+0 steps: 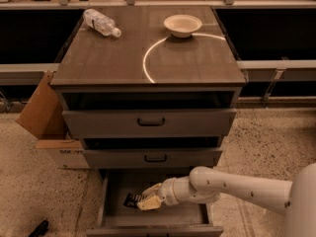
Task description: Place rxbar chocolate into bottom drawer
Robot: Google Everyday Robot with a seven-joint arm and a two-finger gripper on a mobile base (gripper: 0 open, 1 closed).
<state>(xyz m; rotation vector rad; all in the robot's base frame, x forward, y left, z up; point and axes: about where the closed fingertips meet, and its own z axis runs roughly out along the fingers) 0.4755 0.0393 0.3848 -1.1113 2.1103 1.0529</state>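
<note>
The gripper was down inside the open bottom drawer, reaching in from the right at the end of the pale arm, which crossed over the drawer's right wall. Its fingers looked nearly closed, pinching the right end of the rxbar chocolate. The grip line itself was hard to make out against the dark wrapper.

The bar stuck out to the left of the fingertips, its long axis running roughly left to right across the drawer. It sat over the left-centre of the grey floor, low, and whether it already touched the floor could not be told. It was well inside all four walls, clear of the left wall and behind the front panel.

That was the relation the release turned on. With the bar on the far side of the fingers from the arm, and the drawer floor directly beneath it, opening in place would probably let it settle flat. Pulling back to the right would take the arm away from it.

Above, the two shallower drawers stood partly open. On the cabinet's top surface lay a clear plastic bottle on its side and a pale bowl, well apart from the work.
</note>
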